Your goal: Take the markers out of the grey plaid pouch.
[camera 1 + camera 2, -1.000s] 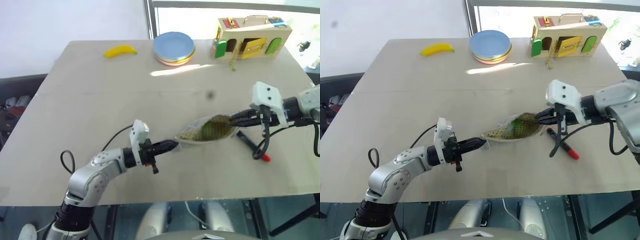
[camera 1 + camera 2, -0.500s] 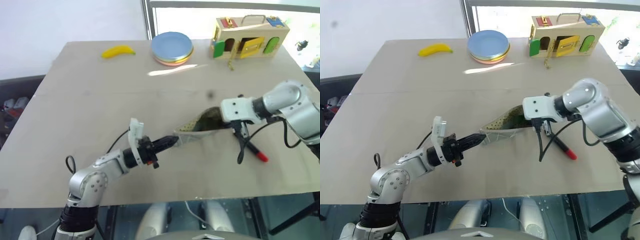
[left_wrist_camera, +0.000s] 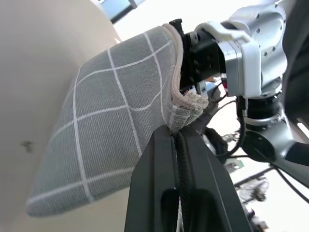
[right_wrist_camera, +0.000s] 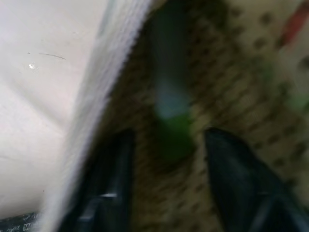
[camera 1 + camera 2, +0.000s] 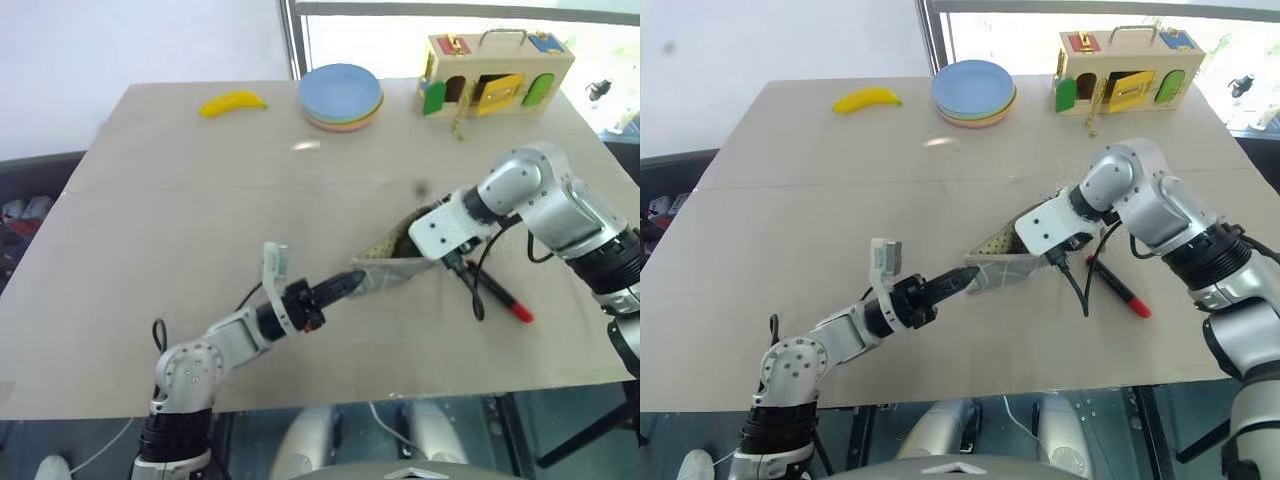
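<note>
The grey plaid pouch (image 5: 388, 265) hangs just above the table near its middle, tipped up with its mouth toward the right arm. My left gripper (image 5: 350, 283) is shut on the pouch's near corner seam (image 3: 186, 108). My right gripper (image 4: 168, 136) points down into the pouch mouth and stands open, one finger on each side of the light green marker (image 4: 169, 111), which lies on the tan dotted lining. In the head views the white wrist block (image 5: 443, 230) hides those fingers. The red marker (image 5: 501, 298) lies on the table, right of the pouch.
At the table's far side lie a yellow banana (image 5: 232, 102), a stack of round plates (image 5: 341, 96) and a wooden toy house (image 5: 497, 72). A black cable (image 5: 470, 290) loops down from the right wrist beside the red marker.
My right gripper has swung from level to pointing down into the pouch mouth and has opened. The left wrist has rolled, tipping the pouch up on edge.
</note>
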Tool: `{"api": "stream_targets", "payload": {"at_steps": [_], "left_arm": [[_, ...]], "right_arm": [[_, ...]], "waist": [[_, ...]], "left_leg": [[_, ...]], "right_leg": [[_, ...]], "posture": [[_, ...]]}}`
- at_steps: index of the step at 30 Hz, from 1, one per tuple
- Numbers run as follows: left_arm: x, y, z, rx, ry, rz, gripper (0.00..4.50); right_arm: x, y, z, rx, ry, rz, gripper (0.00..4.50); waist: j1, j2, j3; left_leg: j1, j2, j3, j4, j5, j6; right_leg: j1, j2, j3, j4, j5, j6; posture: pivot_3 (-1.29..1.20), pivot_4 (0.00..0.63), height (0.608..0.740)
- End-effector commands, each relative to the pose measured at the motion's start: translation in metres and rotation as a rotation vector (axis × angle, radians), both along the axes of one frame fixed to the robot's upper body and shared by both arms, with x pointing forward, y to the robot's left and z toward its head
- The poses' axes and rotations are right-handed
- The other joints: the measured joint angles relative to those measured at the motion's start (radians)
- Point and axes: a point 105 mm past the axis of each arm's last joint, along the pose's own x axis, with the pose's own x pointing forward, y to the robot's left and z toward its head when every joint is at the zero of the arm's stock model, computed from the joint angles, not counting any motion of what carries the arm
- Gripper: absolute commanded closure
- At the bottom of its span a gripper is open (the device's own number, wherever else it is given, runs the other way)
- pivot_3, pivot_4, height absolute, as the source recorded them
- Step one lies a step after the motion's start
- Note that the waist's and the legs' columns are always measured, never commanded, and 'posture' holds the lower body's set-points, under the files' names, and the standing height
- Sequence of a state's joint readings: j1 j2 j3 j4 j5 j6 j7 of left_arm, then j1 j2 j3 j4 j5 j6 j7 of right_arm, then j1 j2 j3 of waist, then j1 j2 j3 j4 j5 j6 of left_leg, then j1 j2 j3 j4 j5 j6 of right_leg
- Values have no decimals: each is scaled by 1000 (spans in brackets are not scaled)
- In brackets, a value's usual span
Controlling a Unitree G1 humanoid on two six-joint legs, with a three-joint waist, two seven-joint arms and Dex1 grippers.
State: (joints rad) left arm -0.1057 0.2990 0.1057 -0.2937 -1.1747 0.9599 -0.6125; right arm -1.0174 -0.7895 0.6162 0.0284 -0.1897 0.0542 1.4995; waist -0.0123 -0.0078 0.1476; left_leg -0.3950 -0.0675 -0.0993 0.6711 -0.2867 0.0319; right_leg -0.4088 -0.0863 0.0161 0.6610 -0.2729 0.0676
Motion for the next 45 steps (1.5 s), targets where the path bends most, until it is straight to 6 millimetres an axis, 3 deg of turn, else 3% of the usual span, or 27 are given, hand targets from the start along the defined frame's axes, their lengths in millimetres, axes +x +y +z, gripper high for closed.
{"api": "stream_targets", "payload": {"at_steps": [1,2,10,14,18,23,26,32,35,39,45], "left_arm": [[-6,-7,7,-60,11,-40,4500],[-5,-6,6,-72,26,-33,4500],[-2,1,-28,-3,135,-5,4500],[-2,0,-31,-6,142,2,4500],[-3,0,-35,1,153,4,4500],[-3,0,-36,-3,156,4,4500],[-2,0,-36,-3,154,8,4500],[-3,2,-37,-1,153,19,4500],[-3,2,-37,5,154,19,4500],[-4,3,-38,11,152,17,4500],[-3,5,-38,24,148,25,4500]], "right_arm": [[-12,4,4,-29,34,40,443],[-12,7,2,-24,33,40,20],[-12,10,-33,-90,95,26,20],[-16,9,-53,-116,133,22,20],[-4,10,-62,-143,101,9,20],[-2,9,-78,-185,104,30,20],[-1,10,-83,-188,98,41,743],[1,9,-82,-174,96,33,3559],[2,6,-76,-165,88,20,3688],[3,3,-65,-120,79,-4,3689],[0,-2,-31,33,77,-67,3695]], "waist": [[0,0,0],[0,0,0],[-1,0,0],[-1,-1,-1],[-3,-1,-2],[-4,-3,-4],[-5,-7,-7],[-5,-9,-9],[-4,-8,-9],[-3,-8,-8],[1,-3,-4]], "left_leg": [[0,0,0,0,0,0],[0,0,0,0,0,0],[0,0,0,1,0,0],[0,0,0,1,0,0],[2,0,0,1,0,0],[13,0,0,-1,0,0],[18,0,0,-1,0,-1],[24,3,0,-2,2,-4],[33,3,-1,-4,2,-4],[33,3,-1,-4,2,-4],[28,2,-3,-4,2,-4]], "right_leg": [[0,0,0,0,0,0],[0,0,0,0,0,0],[0,0,0,1,0,0],[0,0,0,1,0,0],[0,0,0,1,0,0],[11,1,1,0,0,0],[15,1,2,1,0,0],[19,5,3,2,3,-5],[28,5,3,1,3,-5],[28,5,3,0,3,-5],[26,4,3,-2,3,-5]], "posture": [[0,150,740],[0,150,740],[0,150,740],[0,150,740],[0,150,740],[0,150,740],[0,150,740],[0,150,740],[0,150,740],[0,150,740],[0,150,740]]}}
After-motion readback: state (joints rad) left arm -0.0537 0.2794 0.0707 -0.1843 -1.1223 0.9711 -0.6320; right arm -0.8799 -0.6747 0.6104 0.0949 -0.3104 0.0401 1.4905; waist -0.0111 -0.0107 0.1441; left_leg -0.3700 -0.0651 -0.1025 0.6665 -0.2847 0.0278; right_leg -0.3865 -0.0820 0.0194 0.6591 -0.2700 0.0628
